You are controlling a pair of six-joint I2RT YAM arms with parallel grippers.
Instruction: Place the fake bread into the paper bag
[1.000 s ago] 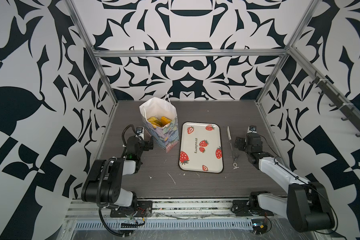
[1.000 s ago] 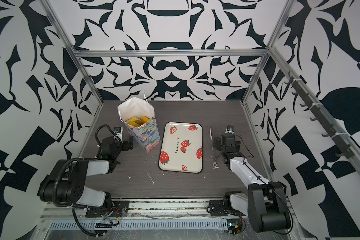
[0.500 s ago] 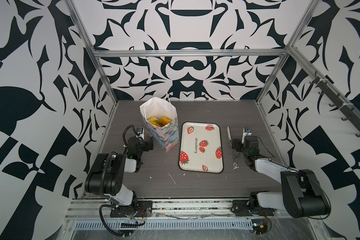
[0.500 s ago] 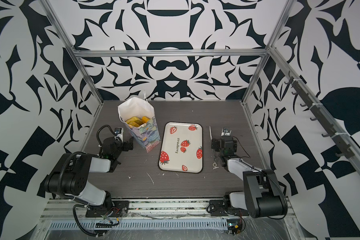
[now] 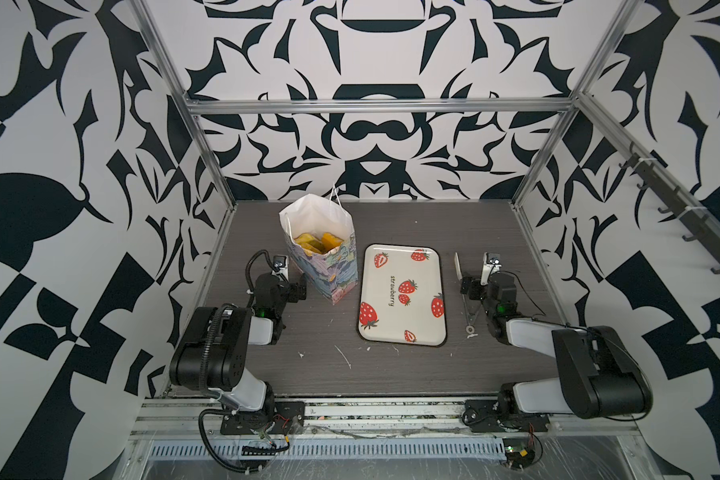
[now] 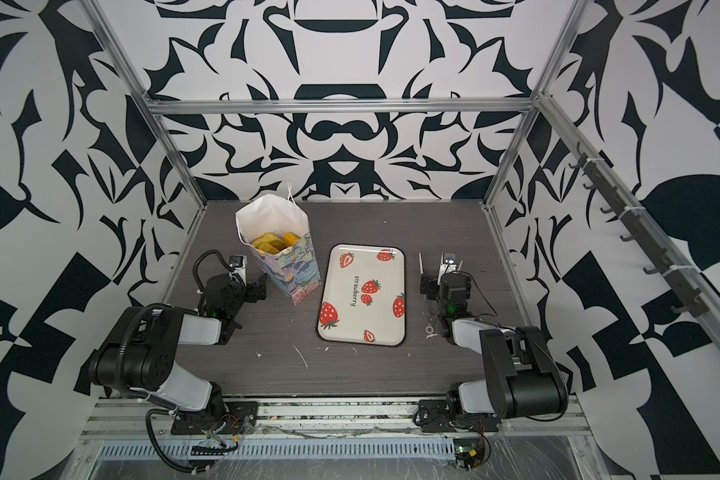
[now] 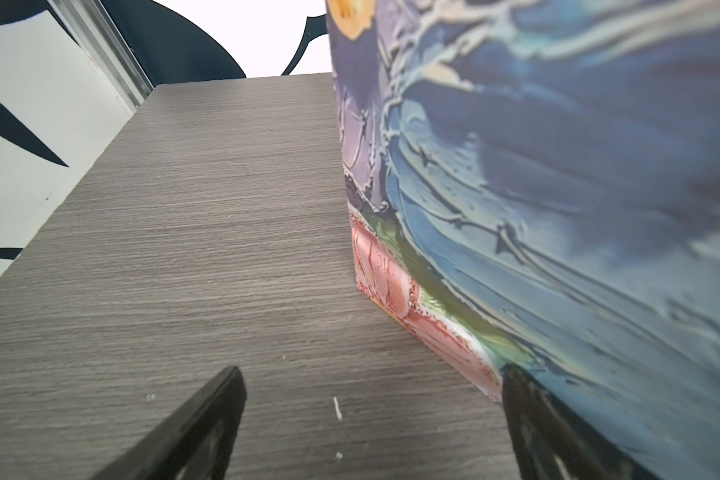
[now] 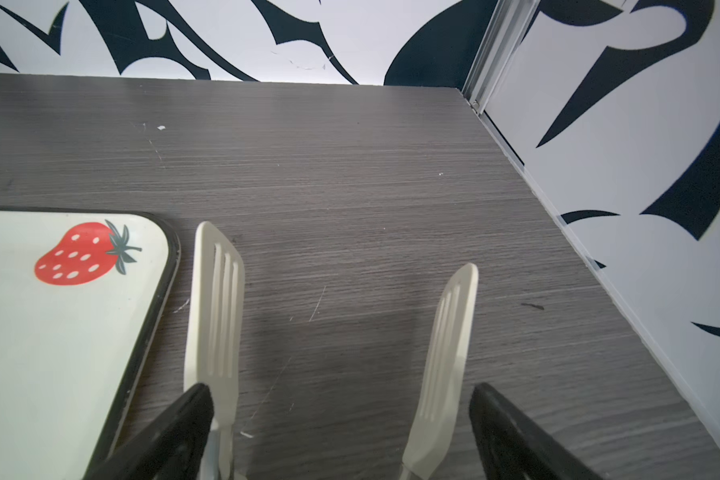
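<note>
The paper bag [image 5: 329,266] [image 6: 292,270] stands upright on the left of the table, its pastel wall filling the right half of the left wrist view [image 7: 558,187]. Fake bread [image 5: 317,243] [image 6: 273,243], golden-yellow pieces, lies inside it. My left gripper [image 5: 302,286] [image 7: 373,374] is open and empty, low on the table at the bag's near-left corner, with one finger next to the bag's base. My right gripper [image 5: 472,286] [image 8: 341,388] is open, right of the tray. The two cream arms of a pair of tongs [image 8: 217,299] [image 5: 458,266] lie between its jaws.
The cream strawberry tray [image 5: 375,286] [image 6: 337,286] [image 8: 38,353] lies in the middle with nothing on it. Small white scraps [image 5: 344,357] dot the table in front of it. Patterned walls and metal frame posts close in three sides.
The right arm has shifted a little, turning its gripper. The grippers stay almost where they were, both still open. Bag, bread and tray have not moved.
</note>
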